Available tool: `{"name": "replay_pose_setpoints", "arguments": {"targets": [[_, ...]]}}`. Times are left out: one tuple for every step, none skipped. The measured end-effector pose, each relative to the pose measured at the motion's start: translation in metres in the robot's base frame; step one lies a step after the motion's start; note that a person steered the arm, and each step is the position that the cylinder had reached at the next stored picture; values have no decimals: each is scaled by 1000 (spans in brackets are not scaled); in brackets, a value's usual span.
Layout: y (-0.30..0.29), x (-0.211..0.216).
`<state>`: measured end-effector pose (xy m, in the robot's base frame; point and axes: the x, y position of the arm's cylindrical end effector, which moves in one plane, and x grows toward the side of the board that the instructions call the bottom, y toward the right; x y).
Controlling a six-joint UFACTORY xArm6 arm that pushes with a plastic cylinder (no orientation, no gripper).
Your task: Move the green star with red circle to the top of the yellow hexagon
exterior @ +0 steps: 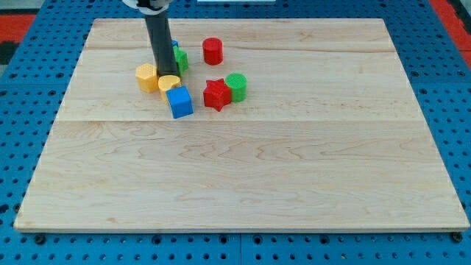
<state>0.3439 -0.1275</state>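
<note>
Where smooth plastic blocks cluster, my tip [163, 74] touches the ridged yellow hexagon [147, 76].

A pale wooden board [243, 169] rests on a blue perforated base [22, 110]. Near the view's top, a blue cube [179, 101] lies just beside a yellow heart [168, 83]. Near the view's centre, a red star [215, 94] touches a green cylinder [236, 86].
</note>
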Motion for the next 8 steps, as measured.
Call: {"name": "replay_pose_setpoints", "arguments": {"targets": [[-29, 4], [-5, 4], [72, -1], [137, -5], [165, -4], [210, -19], [229, -36], [266, -53]]}}
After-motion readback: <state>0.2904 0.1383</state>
